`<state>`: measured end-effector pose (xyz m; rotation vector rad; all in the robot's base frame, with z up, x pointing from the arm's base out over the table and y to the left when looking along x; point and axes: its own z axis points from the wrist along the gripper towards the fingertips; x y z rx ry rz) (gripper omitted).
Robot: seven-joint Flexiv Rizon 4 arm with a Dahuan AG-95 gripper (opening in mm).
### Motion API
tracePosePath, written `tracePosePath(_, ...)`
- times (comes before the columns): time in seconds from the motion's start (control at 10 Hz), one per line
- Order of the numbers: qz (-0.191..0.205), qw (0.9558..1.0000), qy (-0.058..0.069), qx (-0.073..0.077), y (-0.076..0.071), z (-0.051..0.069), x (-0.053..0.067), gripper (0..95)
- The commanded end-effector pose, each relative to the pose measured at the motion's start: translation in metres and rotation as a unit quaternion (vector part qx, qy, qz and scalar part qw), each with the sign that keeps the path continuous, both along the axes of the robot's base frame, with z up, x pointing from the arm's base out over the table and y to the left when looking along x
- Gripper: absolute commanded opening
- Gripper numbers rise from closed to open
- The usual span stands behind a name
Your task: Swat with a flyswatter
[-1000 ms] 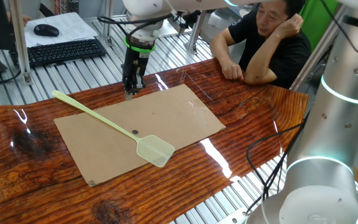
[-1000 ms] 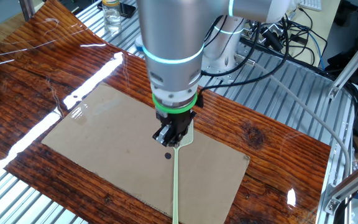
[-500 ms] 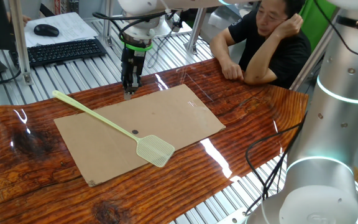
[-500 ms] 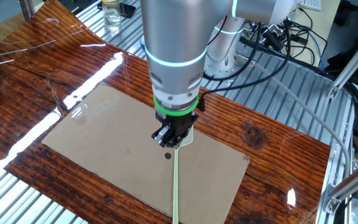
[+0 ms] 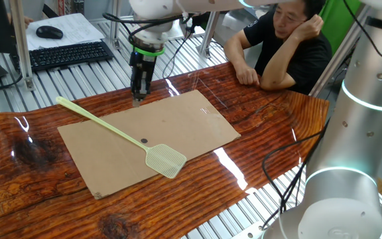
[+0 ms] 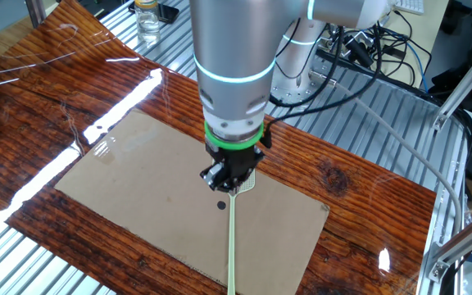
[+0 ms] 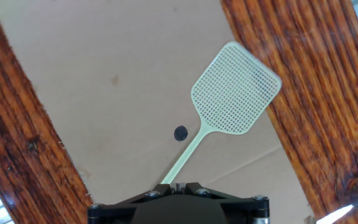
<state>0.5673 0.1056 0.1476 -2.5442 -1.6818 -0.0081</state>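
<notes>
Flyswatter lies flat and diagonal on the cardboard sheet, mesh head toward the sheet's near edge, handle end reaching past the far-left corner onto the wooden table. A small dark spot (presumably the swatting target) sits on the cardboard just beside the handle. The gripper hangs above the sheet's far edge, apart from the swatter and holding nothing; its fingers are closed. The step in hand appears to be the approach for pick-up. To do it well, the fingers should straddle the thin handle near its free end, square across it, and descend until they nearly meet the surface, since so slender a shaft slips easily. A seated onlooker leans on the table. No brand, label or legible writing is visible.
</notes>
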Motion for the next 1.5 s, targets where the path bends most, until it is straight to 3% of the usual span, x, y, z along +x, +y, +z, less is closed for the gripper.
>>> tracePosePath(0.1, 0.000, 1.0000, 0.002, 0.004, 0.008, -0.004, 0.014, 19.0)
tracePosePath(0.4, 0.004, 1.0000, -0.002, 0.001, 0.011, -0.014, 0.024, 19.0)
tracePosePath(1.5, 0.013, 0.9998, -0.016, 0.002, 0.017, -0.048, 0.039, 19.0)
